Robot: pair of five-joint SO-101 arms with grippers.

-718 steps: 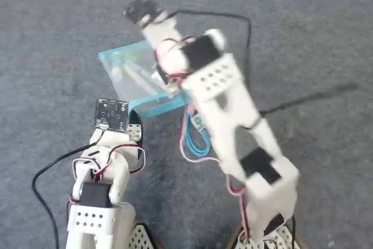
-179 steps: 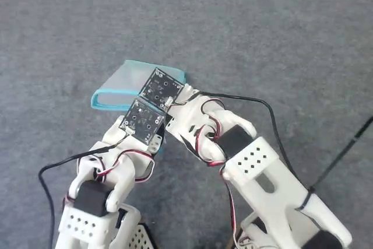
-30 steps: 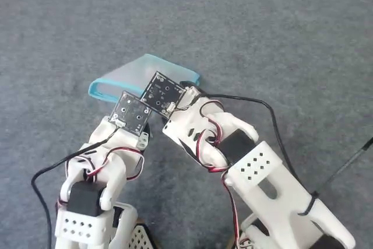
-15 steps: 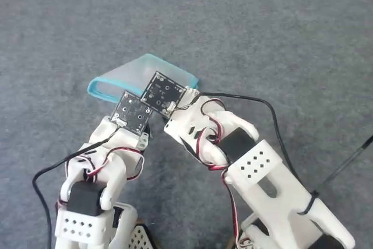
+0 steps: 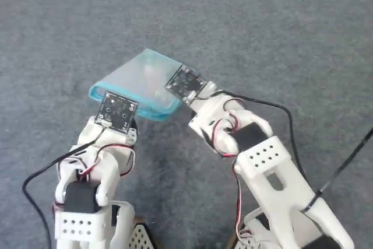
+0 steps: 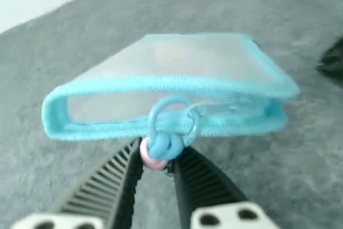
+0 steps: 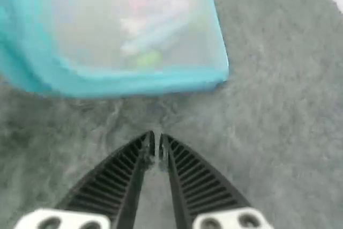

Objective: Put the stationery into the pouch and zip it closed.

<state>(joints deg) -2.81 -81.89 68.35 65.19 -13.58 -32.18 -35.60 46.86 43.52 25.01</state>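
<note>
Left tool (image 6: 157,157) pinches zip pull (image 6: 162,144); right wrist view shows stationery (image 7: 150,20) inside pouch (image 7: 107,82)

Soft, even light from overhead covers the bench (image 5: 303,45), and the shadows on it are pale and soft-edged. The deepest one lies under the pouch (image 7: 118,41) along its near edge, in the right wrist view. Light passes through the pouch's translucent wall, which glows milky. Beyond the bench's far edge the background is washed out almost to white. The black fingers (image 6: 115,186) catch grey highlights along their ribs.
</note>
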